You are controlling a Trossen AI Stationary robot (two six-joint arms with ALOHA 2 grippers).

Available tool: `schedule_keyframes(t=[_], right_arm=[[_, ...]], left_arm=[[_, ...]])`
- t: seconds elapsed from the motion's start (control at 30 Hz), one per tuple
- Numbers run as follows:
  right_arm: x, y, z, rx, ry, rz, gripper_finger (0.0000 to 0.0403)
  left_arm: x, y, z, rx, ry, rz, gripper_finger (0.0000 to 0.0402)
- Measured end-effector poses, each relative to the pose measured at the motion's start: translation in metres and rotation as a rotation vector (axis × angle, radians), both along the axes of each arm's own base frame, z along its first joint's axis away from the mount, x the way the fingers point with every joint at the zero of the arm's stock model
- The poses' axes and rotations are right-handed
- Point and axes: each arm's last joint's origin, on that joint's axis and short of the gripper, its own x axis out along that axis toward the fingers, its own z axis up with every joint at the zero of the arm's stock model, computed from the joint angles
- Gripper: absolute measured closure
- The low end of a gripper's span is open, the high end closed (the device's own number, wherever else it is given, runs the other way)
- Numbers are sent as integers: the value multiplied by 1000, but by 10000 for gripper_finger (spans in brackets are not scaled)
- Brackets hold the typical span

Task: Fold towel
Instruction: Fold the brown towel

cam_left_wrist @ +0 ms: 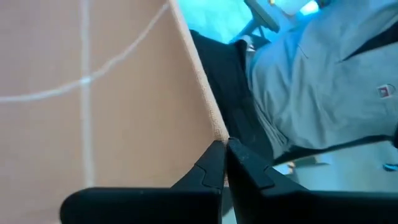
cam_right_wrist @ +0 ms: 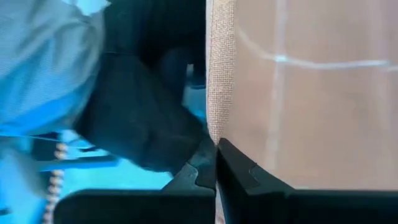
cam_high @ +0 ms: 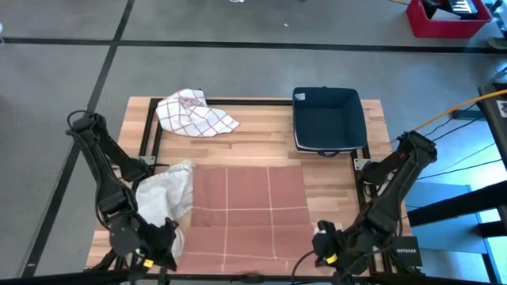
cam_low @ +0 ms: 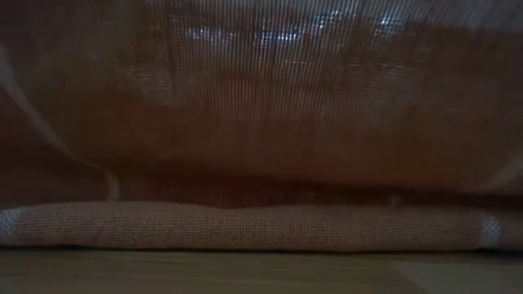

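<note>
Wooden table holds a pink towel in the middle, its near part held up in the air. Left gripper is pinched tight on the towel's near left corner. Right gripper is pinched tight on the near right corner. To fold well, I think both should move together, go the same speed, and carry the front edge straight over to the far edge. Keep the cloth tight so no wrinkles come.

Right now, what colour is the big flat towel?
The towel is pinkish red with thin pale grid lines, clearest in the high view.
</note>
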Motion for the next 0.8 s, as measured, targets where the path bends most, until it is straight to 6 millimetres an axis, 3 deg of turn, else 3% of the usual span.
schedule_keyframes(t=[0.23,0.57,0.67,0.8], right_arm=[[0,-10,34,-83,-58,-17,398],[-7,-13,79,-52,-156,-8,398],[-9,-11,81,-62,-187,-7,398],[-7,-3,70,-114,-163,2,398]], left_arm=[[-10,17,26,-46,-126,49,400],[-18,17,61,-173,-426,-3,400],[-18,14,58,-161,-412,-9,400],[-15,11,40,-98,-271,24,400]])
